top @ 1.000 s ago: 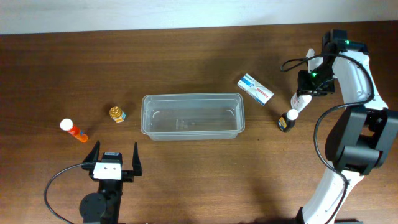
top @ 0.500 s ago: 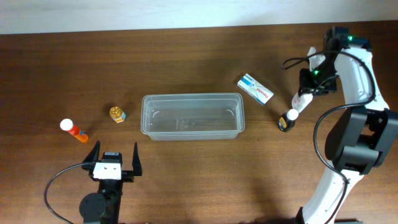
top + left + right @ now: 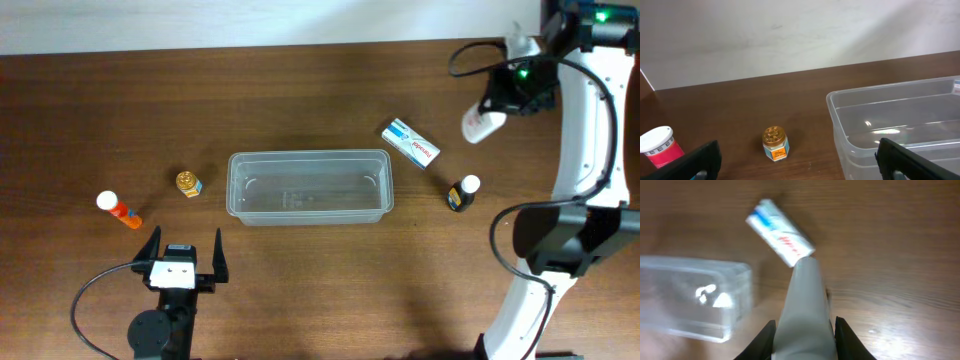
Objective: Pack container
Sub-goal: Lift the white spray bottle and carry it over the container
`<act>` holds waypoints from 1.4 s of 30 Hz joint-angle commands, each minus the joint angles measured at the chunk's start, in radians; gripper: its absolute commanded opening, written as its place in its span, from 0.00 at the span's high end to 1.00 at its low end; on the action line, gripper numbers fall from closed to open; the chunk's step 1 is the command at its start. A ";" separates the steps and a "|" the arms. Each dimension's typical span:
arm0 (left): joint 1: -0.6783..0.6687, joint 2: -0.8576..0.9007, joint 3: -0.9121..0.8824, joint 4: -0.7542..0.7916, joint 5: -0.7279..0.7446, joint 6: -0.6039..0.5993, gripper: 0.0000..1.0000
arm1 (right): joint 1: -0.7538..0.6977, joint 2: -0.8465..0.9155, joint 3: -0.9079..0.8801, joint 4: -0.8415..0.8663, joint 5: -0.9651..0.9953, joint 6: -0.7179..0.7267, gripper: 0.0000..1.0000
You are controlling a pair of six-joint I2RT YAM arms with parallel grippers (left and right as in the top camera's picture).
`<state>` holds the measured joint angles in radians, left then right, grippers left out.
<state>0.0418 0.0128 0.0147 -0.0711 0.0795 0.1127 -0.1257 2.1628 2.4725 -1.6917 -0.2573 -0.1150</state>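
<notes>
The clear plastic container (image 3: 308, 187) lies empty at the table's middle; it also shows in the left wrist view (image 3: 900, 125) and the right wrist view (image 3: 687, 297). My right gripper (image 3: 495, 112) is shut on a white tube (image 3: 480, 125), raised above the table; the tube (image 3: 805, 305) fills the space between the fingers. A white and blue box (image 3: 411, 143) lies right of the container, and shows in the right wrist view (image 3: 780, 239). A small dark bottle with a white cap (image 3: 462, 192) stands further right. My left gripper (image 3: 184, 262) is open and empty near the front edge.
A small gold-lidded jar (image 3: 188, 184) stands left of the container and shows in the left wrist view (image 3: 775, 143). An orange bottle with a white cap (image 3: 118, 209) stands at the far left, also in the left wrist view (image 3: 660, 146). A white wall backs the table.
My right gripper has lifted the white tube off the table beside the dark bottle and moved it up and away. The left arm has not moved.
</notes>
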 commanded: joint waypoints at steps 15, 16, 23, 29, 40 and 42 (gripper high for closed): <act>0.007 -0.007 -0.006 -0.001 0.011 0.009 0.01 | 0.386 -0.025 0.047 -0.003 -0.076 0.183 0.76; 0.007 -0.007 -0.006 -0.001 0.011 0.009 0.01 | 0.404 -0.025 0.047 -0.004 -0.041 0.203 0.76; 0.007 -0.007 -0.006 -0.001 0.011 0.009 0.01 | 0.528 -0.025 0.045 -0.007 0.200 0.318 0.76; 0.007 -0.007 -0.006 -0.001 0.010 0.009 0.01 | 0.586 -0.025 -0.004 -0.007 0.307 0.403 0.76; 0.007 -0.007 -0.006 -0.001 0.010 0.009 0.01 | 0.604 -0.025 -0.293 0.169 0.368 0.473 0.78; 0.007 -0.007 -0.006 -0.001 0.010 0.009 0.01 | 0.605 -0.025 -0.328 0.212 0.371 0.491 0.78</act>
<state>0.0418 0.0128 0.0147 -0.0711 0.0795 0.1127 0.4683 2.1593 2.1784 -1.5093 0.0746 0.3367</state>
